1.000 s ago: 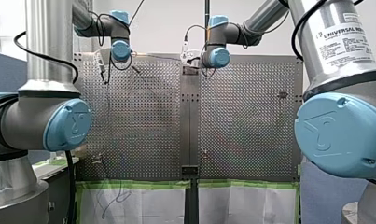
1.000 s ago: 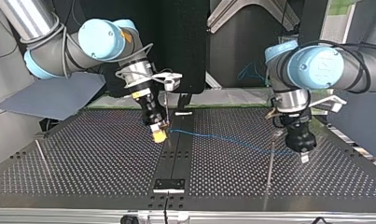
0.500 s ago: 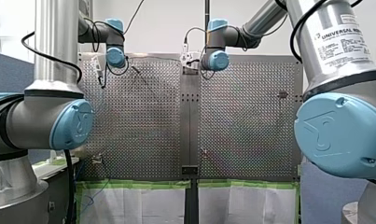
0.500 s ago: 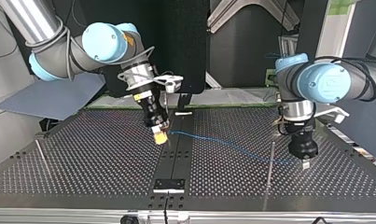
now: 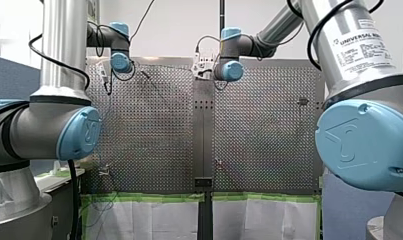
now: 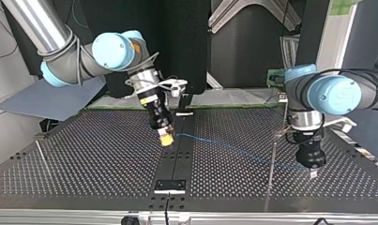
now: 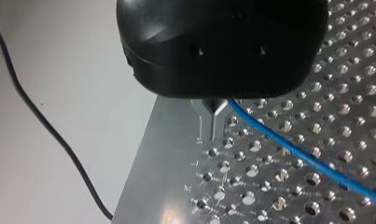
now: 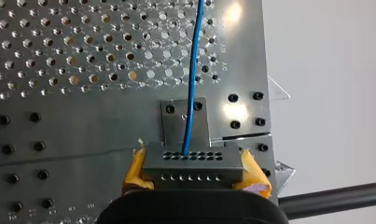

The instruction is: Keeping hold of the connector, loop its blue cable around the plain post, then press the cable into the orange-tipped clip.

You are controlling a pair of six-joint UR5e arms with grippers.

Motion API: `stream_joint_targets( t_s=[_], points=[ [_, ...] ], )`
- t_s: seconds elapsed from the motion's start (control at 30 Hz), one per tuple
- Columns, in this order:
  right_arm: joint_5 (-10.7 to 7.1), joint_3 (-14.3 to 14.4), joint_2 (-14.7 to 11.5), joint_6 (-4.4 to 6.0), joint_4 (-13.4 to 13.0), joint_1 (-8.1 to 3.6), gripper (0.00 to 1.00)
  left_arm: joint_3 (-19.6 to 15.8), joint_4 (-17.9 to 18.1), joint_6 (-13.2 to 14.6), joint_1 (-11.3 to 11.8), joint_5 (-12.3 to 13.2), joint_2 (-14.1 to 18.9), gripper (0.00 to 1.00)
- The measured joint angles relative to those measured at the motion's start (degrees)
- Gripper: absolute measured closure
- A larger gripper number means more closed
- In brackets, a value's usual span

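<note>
Connector [image 8: 191, 163]: where is it?
— Clamped between the yellow pads [image 8: 135, 171] of my right claw [image 8: 192, 171]. Its blue cable [image 8: 191, 93] runs straight ahead of that claw over the table [image 8: 59, 56].
— How do the arms stand?
— In the top view my right arm slants down to the table's middle. My left claw [image 6: 312, 171] points straight down.
— Its grip?
— The wrist view shows its metal fingers [image 7: 207, 122] pinched on the cable.
— Anything else the top view gives?
— The top view shows the post [image 6: 272, 168], just beside my left claw.

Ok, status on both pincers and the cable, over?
Right pincer shut on connector. Left pincer shut on cable. Cable stretched between them. Thin post beside left pincer.
</note>
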Motion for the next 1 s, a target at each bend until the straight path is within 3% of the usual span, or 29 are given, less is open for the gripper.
stream_joint_targets(
  t_s=[0.37,0.6,1.0],
  points=[
    [0.02,-0.75,1.07,0.01,-0.37,-0.17,1.00,0.57,0.15,-0.59,0.82,3.41,-2.95,1.00],
    [0.05,-0.75,2.06,0.00,-0.60,-0.22,1.00,0.57,0.21,-0.80,0.81,3.85,-5.07,1.00],
    [0.14,-0.73,5.52,-0.32,-0.67,0.31,1.00,0.42,0.34,-2.62,1.22,4.88,-5.43,0.98]
  ],
)
